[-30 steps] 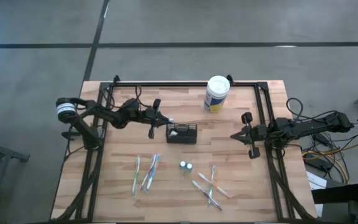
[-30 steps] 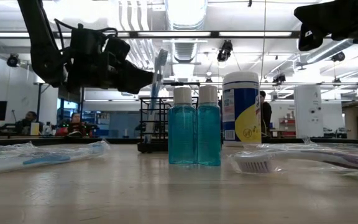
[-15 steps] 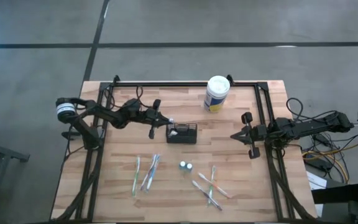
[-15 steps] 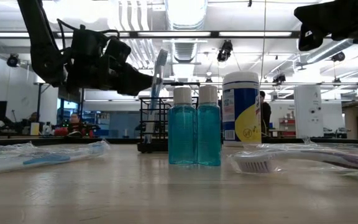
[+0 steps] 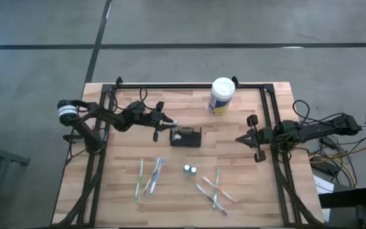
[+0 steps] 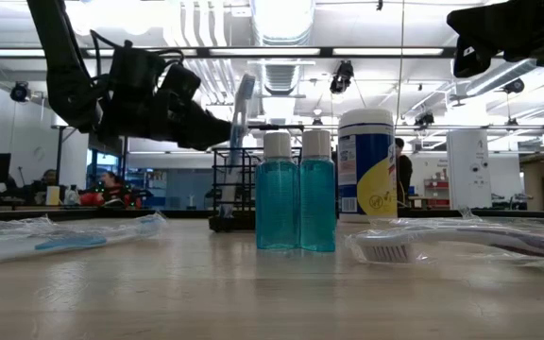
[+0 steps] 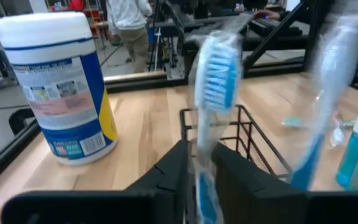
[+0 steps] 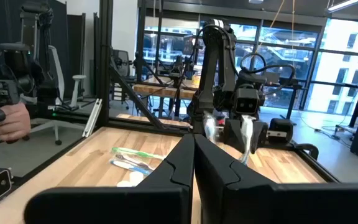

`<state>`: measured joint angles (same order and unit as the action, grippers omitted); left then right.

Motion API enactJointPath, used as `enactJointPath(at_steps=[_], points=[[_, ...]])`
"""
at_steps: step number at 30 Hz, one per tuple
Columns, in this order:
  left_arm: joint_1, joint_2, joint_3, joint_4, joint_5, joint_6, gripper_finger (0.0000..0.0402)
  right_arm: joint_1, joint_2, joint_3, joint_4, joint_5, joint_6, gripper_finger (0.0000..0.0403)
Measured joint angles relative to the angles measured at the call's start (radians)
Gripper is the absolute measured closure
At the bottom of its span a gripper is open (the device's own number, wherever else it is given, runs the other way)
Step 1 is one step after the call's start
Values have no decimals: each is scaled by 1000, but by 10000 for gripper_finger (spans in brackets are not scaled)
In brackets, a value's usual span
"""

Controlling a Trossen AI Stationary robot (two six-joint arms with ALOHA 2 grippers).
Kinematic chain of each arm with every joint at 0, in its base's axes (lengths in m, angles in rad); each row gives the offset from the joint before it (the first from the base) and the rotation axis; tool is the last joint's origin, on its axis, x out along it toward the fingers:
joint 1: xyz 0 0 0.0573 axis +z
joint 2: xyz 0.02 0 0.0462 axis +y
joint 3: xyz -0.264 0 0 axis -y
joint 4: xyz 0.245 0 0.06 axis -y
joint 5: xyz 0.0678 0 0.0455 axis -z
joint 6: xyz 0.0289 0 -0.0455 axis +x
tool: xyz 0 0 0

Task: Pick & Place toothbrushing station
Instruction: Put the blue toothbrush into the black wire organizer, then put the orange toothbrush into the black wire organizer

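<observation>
Item: toothbrushing station point(image 5: 186, 136), in front of the white canister point(image 5: 222, 95). My left gripper point(image 7: 197, 163) is letting go of a wrapped toothbrush point(image 7: 213, 84) at its rim. Risk: the tilted brush catches the wire and tips it. My right gripper point(image 5: 254, 138), closed and empty, waits well apart.

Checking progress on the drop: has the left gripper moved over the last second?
Yes. The left gripper, opening to let go of a toothbrush, has edged toward the caddy, now at its near rim.

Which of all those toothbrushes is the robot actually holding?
None firmly now: the blue-bristled toothbrush is being let go upright by the left gripper, just above the black wire caddy. One other toothbrush stands in the caddy; the rest lie flat on the table's near side.
</observation>
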<state>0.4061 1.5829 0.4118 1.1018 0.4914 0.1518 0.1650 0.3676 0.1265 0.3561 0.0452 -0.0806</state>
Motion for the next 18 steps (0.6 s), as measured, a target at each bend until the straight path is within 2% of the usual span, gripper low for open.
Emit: enactJointPath(at_steps=[10, 14, 18], points=[[0, -4, 1, 51, 7, -53, 225, 0, 0, 0, 0, 0, 1, 394], [0, -34, 1, 57, 7, -68, 186, 0, 0, 0, 0, 0, 0, 394], [0, -90, 0, 52, 8, -75, 165, 0, 0, 0, 0, 0, 1, 394]])
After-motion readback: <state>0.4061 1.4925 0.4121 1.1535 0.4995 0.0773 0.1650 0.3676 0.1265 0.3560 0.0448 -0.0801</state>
